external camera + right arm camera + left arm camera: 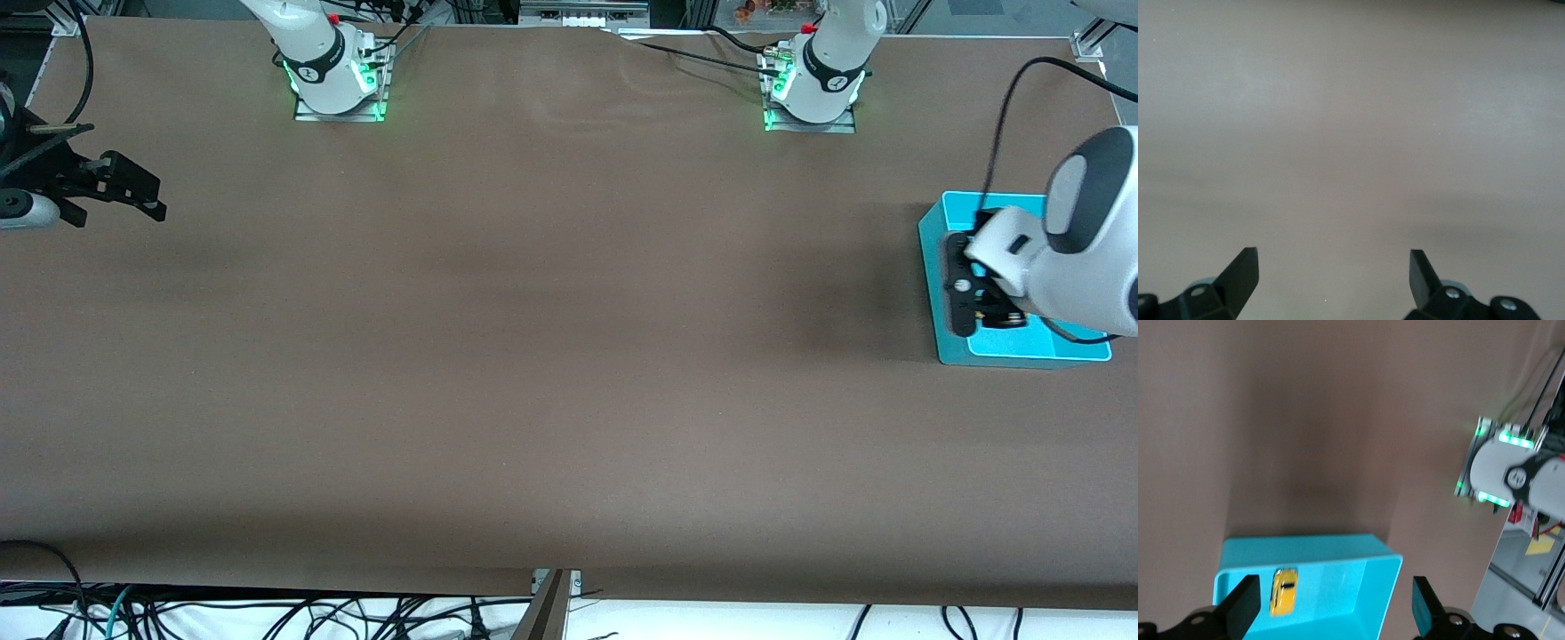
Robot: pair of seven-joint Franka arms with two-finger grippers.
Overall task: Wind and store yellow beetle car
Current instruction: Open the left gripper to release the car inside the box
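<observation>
From the front camera I see the brown table with a turquoise bin standing toward the left arm's end. The left gripper hangs over that bin. The right gripper hangs over the table's edge at the right arm's end, well apart from the bin; that arm waits.

On my left wrist camera the two fingers stand wide apart with nothing between them, above the open bin. The yellow beetle car lies on the bin's floor, close to one wall and clear of both fingers.

On my right wrist camera the gripper is spread wide too, holding nothing, over bare brown tabletop.
</observation>
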